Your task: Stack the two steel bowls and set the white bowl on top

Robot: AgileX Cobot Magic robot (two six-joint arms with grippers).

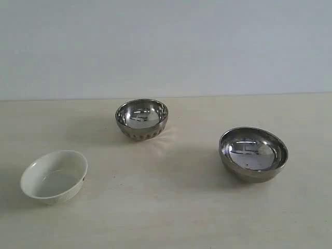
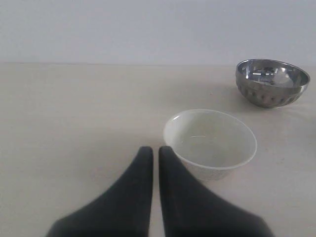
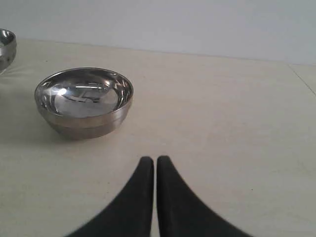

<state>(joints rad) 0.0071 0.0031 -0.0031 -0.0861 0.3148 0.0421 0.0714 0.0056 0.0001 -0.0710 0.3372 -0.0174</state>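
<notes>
Three bowls stand apart on the pale table. The smaller dimpled steel bowl (image 1: 141, 119) (image 2: 272, 82) is at the back centre. To the right stands the wider smooth steel bowl (image 1: 253, 154) (image 3: 84, 101). At the front left sits the cream-white bowl (image 1: 54, 176) (image 2: 211, 142). Neither gripper shows in the exterior view. In the left wrist view my left gripper (image 2: 151, 149) is shut with nothing in it, its tips just beside the white bowl's rim. My right gripper (image 3: 155, 159) is shut on nothing, some way short of the smooth steel bowl.
A plain light wall rises behind the table's far edge (image 1: 166, 97). The dimpled bowl's edge (image 3: 6, 47) shows at one side of the right wrist view. A table seam or edge (image 3: 302, 76) shows at the other side.
</notes>
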